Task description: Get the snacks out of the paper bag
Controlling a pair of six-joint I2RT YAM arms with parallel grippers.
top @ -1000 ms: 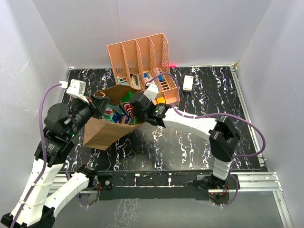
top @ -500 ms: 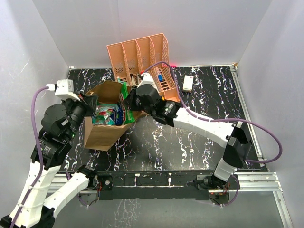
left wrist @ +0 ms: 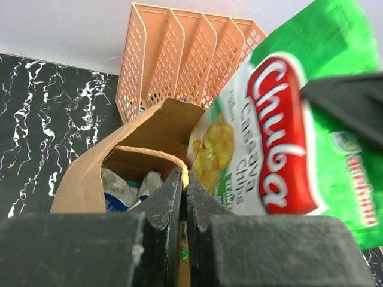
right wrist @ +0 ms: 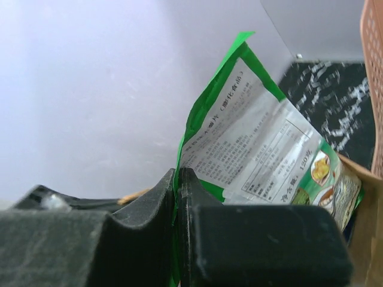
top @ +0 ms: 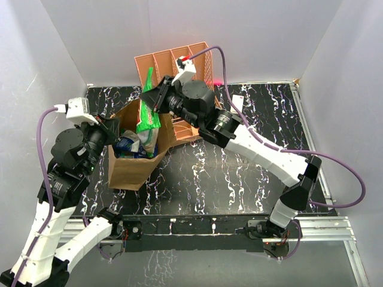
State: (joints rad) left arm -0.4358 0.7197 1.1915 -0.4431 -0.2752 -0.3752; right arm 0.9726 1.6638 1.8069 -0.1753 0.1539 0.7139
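Note:
The brown paper bag (top: pixel 131 164) stands open at the left of the table. My left gripper (top: pixel 114 127) is shut on its near rim (left wrist: pixel 173 161), seen pinched between the jaws in the left wrist view. My right gripper (top: pixel 157 98) is shut on the top edge of the green chip bag (top: pixel 147 113) and holds it raised, its lower end still over the bag's mouth. The chip bag shows in the left wrist view (left wrist: pixel 287 143) and its printed back in the right wrist view (right wrist: pixel 263 155). Blue and white packets (top: pixel 128 145) lie inside the paper bag (left wrist: pixel 122 185).
The orange slotted file rack (top: pixel 179 66) stands right behind the paper bag, under my right arm. A white remote (top: pixel 237 103) lies to its right. White walls close in the back and both sides.
My right gripper has lifted the green chip bag up out of the paper bag and toward the back. My left gripper has kept hold of the bag's rim.

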